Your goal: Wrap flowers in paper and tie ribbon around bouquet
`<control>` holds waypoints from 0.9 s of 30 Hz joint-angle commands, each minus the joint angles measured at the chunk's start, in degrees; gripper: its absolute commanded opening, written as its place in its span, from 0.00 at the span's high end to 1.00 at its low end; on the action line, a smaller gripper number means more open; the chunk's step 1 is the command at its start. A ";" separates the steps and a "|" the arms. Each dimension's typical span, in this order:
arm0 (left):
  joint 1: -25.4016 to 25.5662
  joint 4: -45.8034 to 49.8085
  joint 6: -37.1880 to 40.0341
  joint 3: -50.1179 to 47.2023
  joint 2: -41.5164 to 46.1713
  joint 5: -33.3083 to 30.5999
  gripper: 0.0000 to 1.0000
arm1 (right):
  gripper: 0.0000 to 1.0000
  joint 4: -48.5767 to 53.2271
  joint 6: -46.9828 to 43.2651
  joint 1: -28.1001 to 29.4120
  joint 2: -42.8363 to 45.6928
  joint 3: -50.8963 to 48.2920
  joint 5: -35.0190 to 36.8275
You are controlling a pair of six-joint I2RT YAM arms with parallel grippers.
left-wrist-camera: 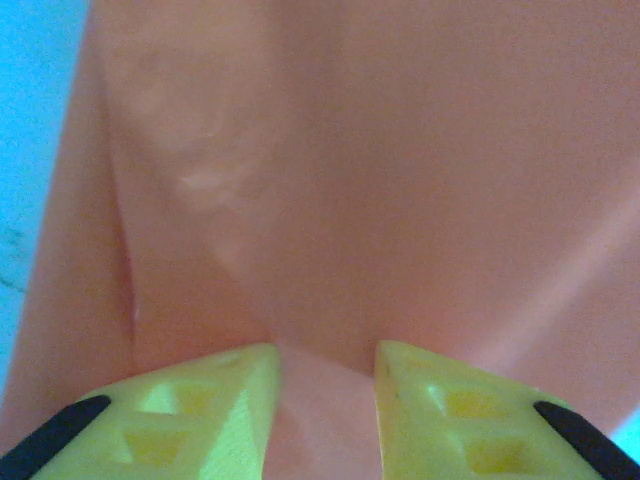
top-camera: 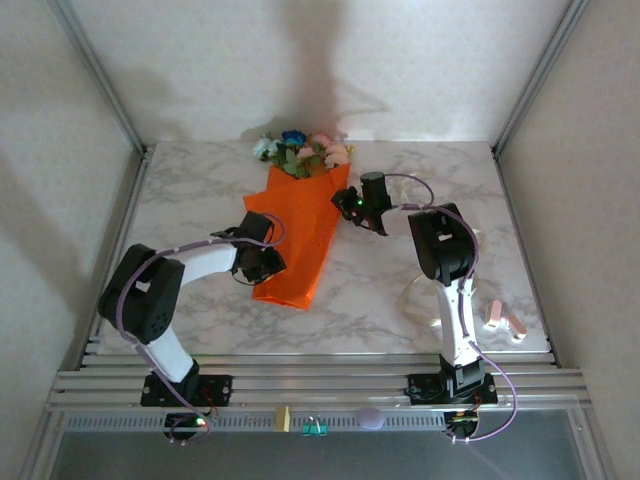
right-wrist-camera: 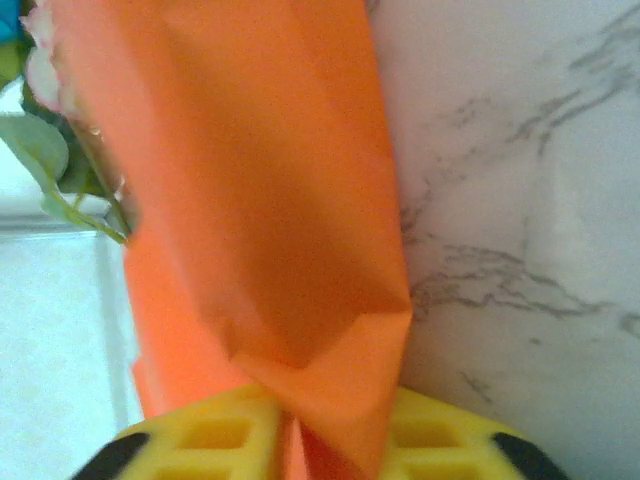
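On the worktop (top-camera: 420, 180), centre, one sheet of paper (top-camera: 300, 240) lies folded into a long wrap. It runs from the back wall toward the near edge. One bunch of flowers (top-camera: 303, 152) pokes out of its far end, and the stems are hidden inside the wrap.

Left tool (top-camera: 270, 263) sits at the wrap's left edge, low down. The left wrist view is blurry: left tool (left-wrist-camera: 327, 360) with paper running into the gap between its two yellow fingers (left-wrist-camera: 215, 400). Can't tell if it pinches or only straddles the paper.

Right tool (top-camera: 347, 203) is at the wrap's right edge, higher up. Right wrist view: right tool (right-wrist-camera: 332, 415) pressed onto a folded corner of the paper, which fills the gap. Leaves and blooms are cut off at that frame's top left.

The wrap's near tip is well back from the front edge. Bare worktop is open on both sides, wider on the right. Blooms are close to the back wall.

Two small pinkish pieces (top-camera: 504, 319) lie near the right front corner, too small to identify.
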State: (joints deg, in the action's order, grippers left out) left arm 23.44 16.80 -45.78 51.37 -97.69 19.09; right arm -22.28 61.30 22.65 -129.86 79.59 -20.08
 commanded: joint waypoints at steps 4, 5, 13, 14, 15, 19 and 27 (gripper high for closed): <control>0.12 0.32 3.03 -2.29 -3.55 -2.04 0.72 | 0.67 1.71 -0.28 -1.95 -2.42 3.24 1.99; 0.07 0.18 3.15 -2.78 -3.64 -2.04 0.73 | 0.70 1.97 -0.29 -2.23 -2.79 4.06 1.97; 0.03 -0.20 3.33 -3.58 -4.09 -2.04 0.75 | 0.74 2.29 -0.05 -3.32 -4.71 7.45 1.41; 0.11 -0.18 3.43 -3.48 -4.15 -2.04 0.75 | 0.70 2.41 -0.03 -3.38 -5.16 8.06 1.19; 0.03 -0.02 3.60 -3.43 -4.24 -2.03 0.75 | 0.69 2.56 -0.03 -3.48 -5.60 8.63 1.09; 0.03 0.31 3.77 -3.04 -4.48 -2.00 0.76 | 0.70 2.95 0.13 -4.17 -6.60 10.72 1.44; 0.10 0.30 3.80 -2.99 -4.78 -1.58 0.76 | 0.95 4.44 -0.48 -5.59 -8.55 14.71 0.45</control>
State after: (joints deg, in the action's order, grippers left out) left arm 23.42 13.02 -43.22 50.52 -98.37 19.73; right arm -18.55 61.54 18.13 -136.81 91.70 -20.40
